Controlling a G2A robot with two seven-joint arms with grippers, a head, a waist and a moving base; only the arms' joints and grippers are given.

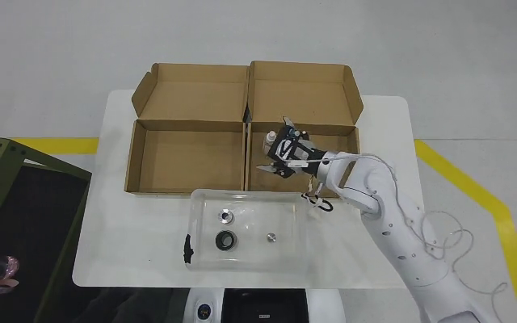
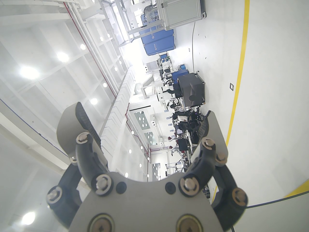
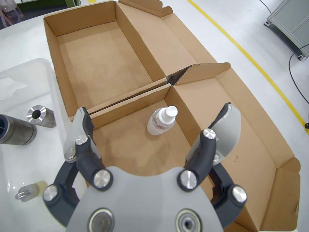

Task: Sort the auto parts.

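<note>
The right gripper [image 3: 154,118] hangs over the right-hand cardboard box [image 3: 120,143] with its jaws spread wide and nothing between them; just beyond the fingertips, on the box floor, a small white spray bottle [image 3: 160,123] seems to stand upright, close to the wall shared with the neighbouring left-hand box [image 3: 101,66], whose floor is bare; both boxes sit side by side on the white table [image 1: 113,226] with their lids folded back on the far side; nearer the robot a clear plastic tray [image 1: 194,218] holds a metal cylinder with a bore [image 3: 39,117], a dark sleeve [image 3: 14,130] beside it, and a small metal piece [image 3: 27,192] apart from both; the left gripper [image 2: 144,115] points out at the room, jaws wide apart and holding nothing.
</note>
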